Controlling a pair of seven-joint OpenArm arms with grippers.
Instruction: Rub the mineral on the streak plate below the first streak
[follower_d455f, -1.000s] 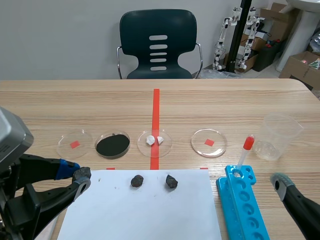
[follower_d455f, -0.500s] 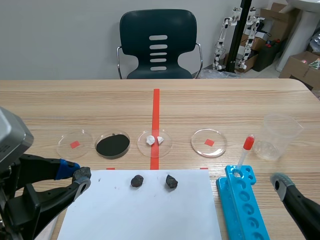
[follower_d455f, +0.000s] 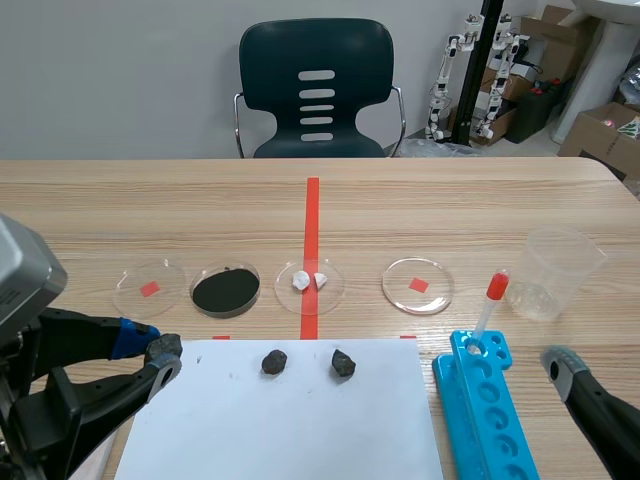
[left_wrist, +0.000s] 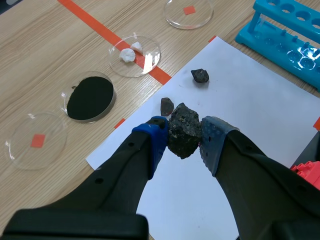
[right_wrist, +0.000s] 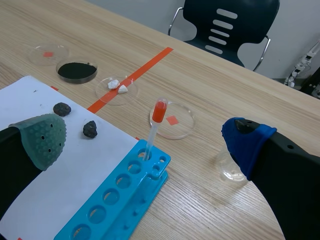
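The white streak plate (follower_d455f: 285, 420) lies flat at the table's near edge, with two dark mineral lumps (follower_d455f: 274, 361) (follower_d455f: 343, 363) resting near its far side. A faint dark mark shows by its far left corner (follower_d455f: 198, 360). My left gripper (left_wrist: 184, 139) is shut on a third dark, rough mineral (left_wrist: 183, 127) and holds it a little above the plate's left part (left_wrist: 240, 115). In the scene view that gripper (follower_d455f: 160, 352) sits at the plate's left edge. My right gripper (right_wrist: 145, 142) stands open well above the table at the right, nothing between its fingers.
Beyond the plate stand several petri dishes: a bare one (follower_d455f: 150, 288), one with black powder (follower_d455f: 226, 289), one with white pieces (follower_d455f: 310, 282), another bare one (follower_d455f: 418, 285). A blue tube rack (follower_d455f: 487, 405) with a red-capped pipette (follower_d455f: 490, 305) and a clear cup (follower_d455f: 560, 272) stand at the right.
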